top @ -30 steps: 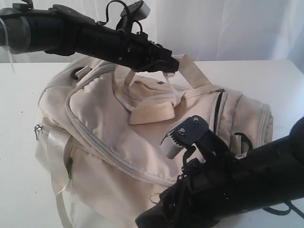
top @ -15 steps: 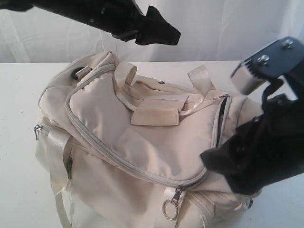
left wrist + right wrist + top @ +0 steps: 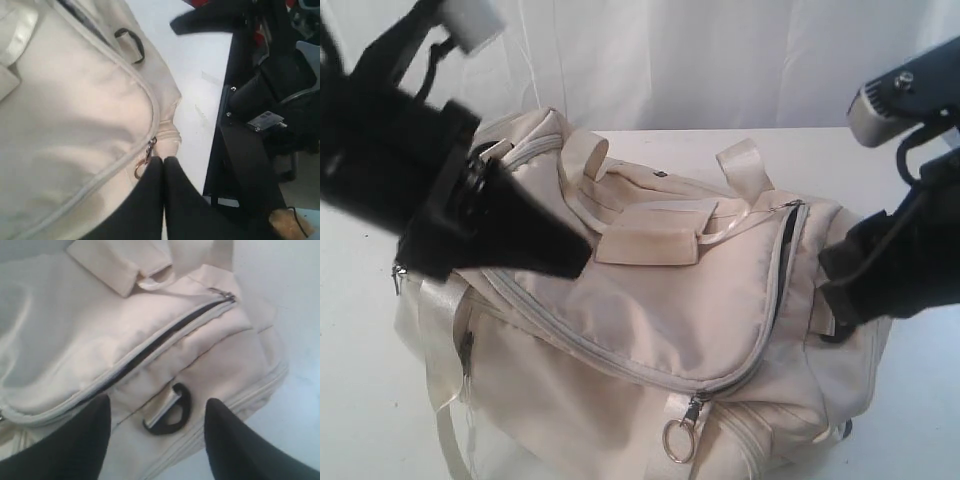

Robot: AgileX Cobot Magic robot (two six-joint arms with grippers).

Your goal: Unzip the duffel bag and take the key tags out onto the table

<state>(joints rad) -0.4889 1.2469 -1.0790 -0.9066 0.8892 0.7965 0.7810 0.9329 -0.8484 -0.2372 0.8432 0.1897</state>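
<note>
Exterior view: duffel bag (image 3: 650, 310), zipper (image 3: 781, 262) ajar

My left gripper (image 3: 163, 161) is matte black with tapered wedge fingers (image 3: 147, 200), a white block (image 3: 470, 20) and black cable (image 3: 432, 55) behind. My right arm (image 3: 910, 270) carries a grey screwed bracket (image 3: 885, 100).

Cream duffel bag (image 3: 650, 320) on white table (image 3: 355, 380), zipper (image 3: 160, 338) part-open.

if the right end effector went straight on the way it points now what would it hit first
Probably the black curved ring on the end of the cream fabric duffel bag, straight ahead of the open right end effector; depth is unclear.
</note>
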